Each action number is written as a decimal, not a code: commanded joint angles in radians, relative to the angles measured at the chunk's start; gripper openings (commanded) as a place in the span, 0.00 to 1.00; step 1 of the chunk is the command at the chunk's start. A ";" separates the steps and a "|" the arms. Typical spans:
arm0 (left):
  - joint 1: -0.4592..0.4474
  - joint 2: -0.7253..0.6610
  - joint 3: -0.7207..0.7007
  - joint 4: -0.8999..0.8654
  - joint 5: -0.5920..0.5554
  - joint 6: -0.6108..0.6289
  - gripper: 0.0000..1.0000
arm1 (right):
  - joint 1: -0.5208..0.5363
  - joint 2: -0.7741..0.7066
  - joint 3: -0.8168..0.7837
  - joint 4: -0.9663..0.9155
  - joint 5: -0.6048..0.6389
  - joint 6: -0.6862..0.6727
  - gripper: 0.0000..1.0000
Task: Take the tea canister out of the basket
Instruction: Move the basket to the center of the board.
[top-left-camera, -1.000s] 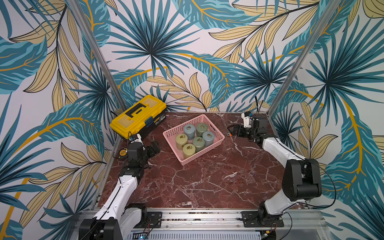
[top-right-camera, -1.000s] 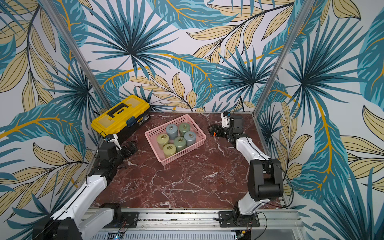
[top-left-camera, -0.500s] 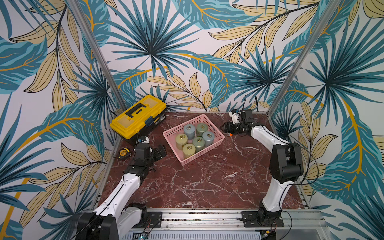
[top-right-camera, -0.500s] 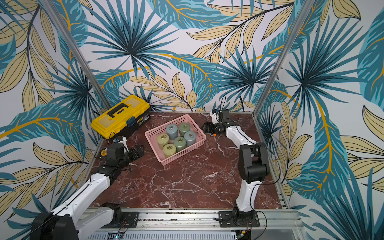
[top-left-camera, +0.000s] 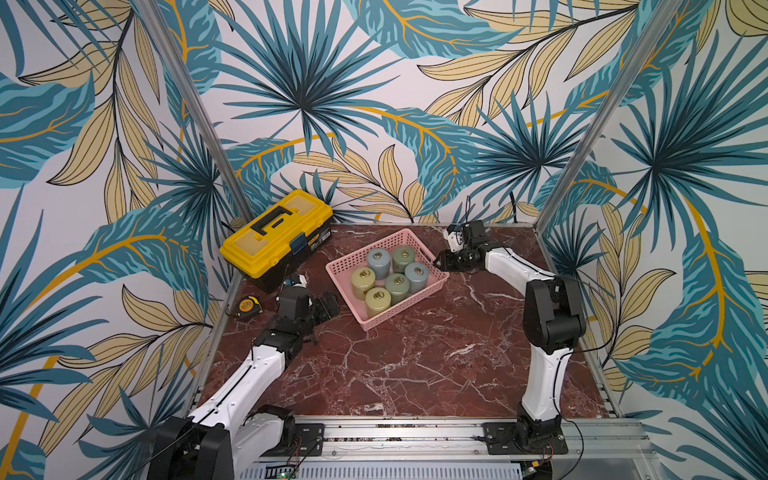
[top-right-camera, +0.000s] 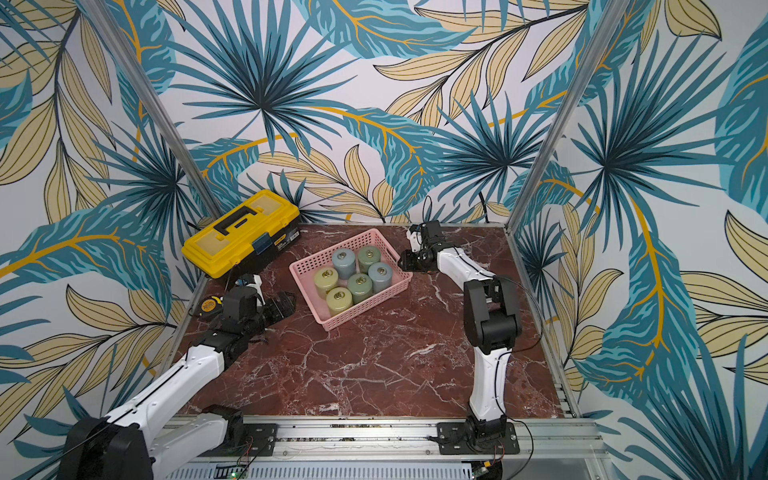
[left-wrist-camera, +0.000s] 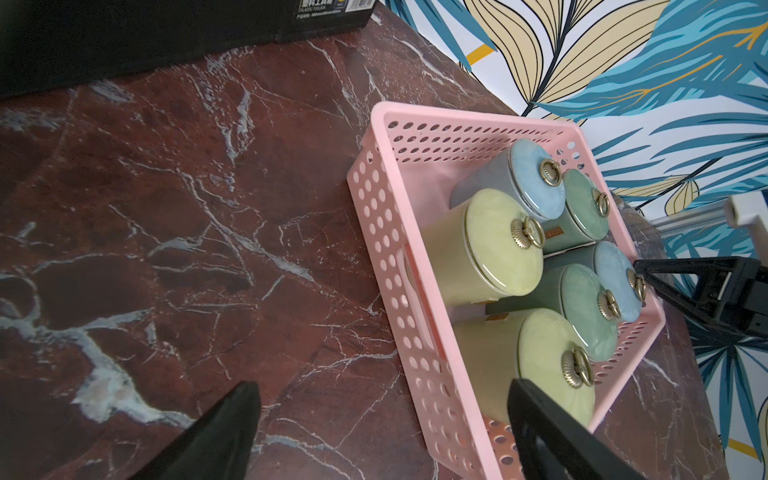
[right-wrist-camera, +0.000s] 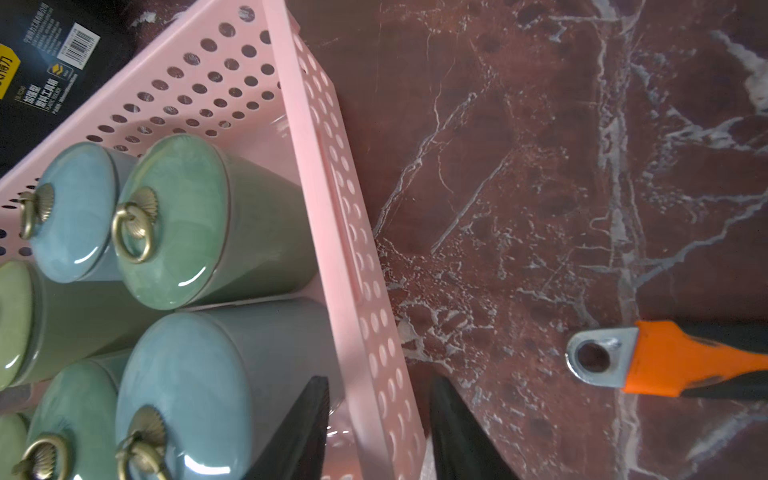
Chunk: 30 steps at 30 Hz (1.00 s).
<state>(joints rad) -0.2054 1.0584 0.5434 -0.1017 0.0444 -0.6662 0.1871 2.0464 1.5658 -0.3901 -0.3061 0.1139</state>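
Bench (top-left-camera: 415, 365): red marble with white veins. It carries everything we list here.
Left gripper (top-left-camera: 332, 302): we see it low over the bench near the left edge, pointing at the basket's left wall but apart from it. Its jaws are spread wide and hold nothing.
Tape measure (top-left-camera: 247, 306): a yellow-and-black case lying at the left edge, just behind the left gripper's wrist.
Basket (top-left-camera: 395, 313): pink with perforated walls, resting on the far half of the bench about midway between the left and right edges. It is turned askew, with one corner toward us.
Canisters (top-left-camera: 377, 300): we count six, all upright inside the basket in two rows of three and packed side by side. Two are yellow-green, two green and two grey-blue, each with a brass ring on its lid.
Right gripper (right-wrist-camera: 378, 380): at the basket's right wall, with one finger inside next to a grey-blue canister and one outside. The jaws are narrowed around the wall, but we cannot tell whether they pinch it.
Handle (right-wrist-camera: 685, 357): orange and black with a metal eye, lying on the bench near the right gripper. We see it only in the right wrist view.
Toolbox (top-left-camera: 276, 235): yellow lid on a black base, closed, in the far left corner.
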 joint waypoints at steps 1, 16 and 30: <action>-0.015 0.017 0.039 0.016 -0.008 -0.010 0.95 | 0.008 0.019 0.016 -0.030 0.030 -0.017 0.36; -0.080 0.131 0.090 0.073 0.020 -0.035 0.77 | 0.009 -0.061 -0.087 -0.017 0.074 -0.024 0.15; -0.091 0.222 0.121 0.101 0.042 -0.033 0.54 | 0.017 -0.215 -0.258 0.053 0.120 0.047 0.14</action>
<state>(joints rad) -0.2920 1.2743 0.6273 -0.0284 0.0769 -0.7063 0.2115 1.8771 1.3354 -0.3412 -0.2638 0.1158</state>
